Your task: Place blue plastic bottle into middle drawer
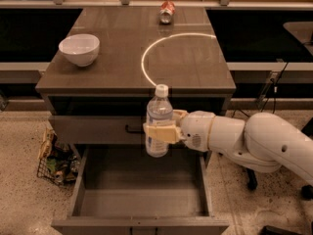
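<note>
We see the end effector (pixel 157 132) clenched around the blue plastic bottle (pixel 159 112), holding it upright above the open middle drawer (pixel 142 194), before the upper drawer front (pixel 95 129). Behind, the counter (pixel 122 67) carries a white bowl (pixel 78 49) and a red can (pixel 167 11), well apart. A wire basket (pixel 55 161) sits on the speckled floor (pixel 22 199).

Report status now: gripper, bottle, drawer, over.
Gripper shut on bottle, in front of the cabinet. Bottle upright, above the open drawer, not yet inside. Drawer floor bare, nothing in the way.
</note>
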Action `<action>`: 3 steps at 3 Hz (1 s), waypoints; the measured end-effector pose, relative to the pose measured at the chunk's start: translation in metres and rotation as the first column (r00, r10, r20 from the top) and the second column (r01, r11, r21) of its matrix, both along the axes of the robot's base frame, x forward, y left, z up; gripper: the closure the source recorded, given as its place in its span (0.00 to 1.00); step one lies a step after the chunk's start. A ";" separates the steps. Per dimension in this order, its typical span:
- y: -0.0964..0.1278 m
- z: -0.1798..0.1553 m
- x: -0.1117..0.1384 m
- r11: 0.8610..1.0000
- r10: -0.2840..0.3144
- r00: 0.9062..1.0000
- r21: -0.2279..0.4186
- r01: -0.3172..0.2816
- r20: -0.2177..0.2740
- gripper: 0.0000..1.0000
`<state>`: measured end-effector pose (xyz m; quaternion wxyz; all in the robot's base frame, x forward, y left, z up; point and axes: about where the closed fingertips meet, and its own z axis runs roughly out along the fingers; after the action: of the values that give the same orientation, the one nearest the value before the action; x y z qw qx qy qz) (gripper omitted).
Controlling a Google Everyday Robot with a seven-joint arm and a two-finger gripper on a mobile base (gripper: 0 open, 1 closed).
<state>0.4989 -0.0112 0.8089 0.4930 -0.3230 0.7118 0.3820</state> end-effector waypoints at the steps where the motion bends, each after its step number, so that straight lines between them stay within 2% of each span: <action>1: 0.000 -0.002 0.000 1.000 0.003 1.000 -0.001 -0.003 0.003 1.00; 2: -0.002 -0.024 -0.009 0.999 0.006 1.000 0.044 -0.008 0.028 1.00; 3: 0.003 -0.083 -0.037 0.987 0.074 0.987 0.129 -0.093 0.144 1.00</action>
<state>0.4623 -0.0079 0.7258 0.5458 -0.3443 0.6341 0.4261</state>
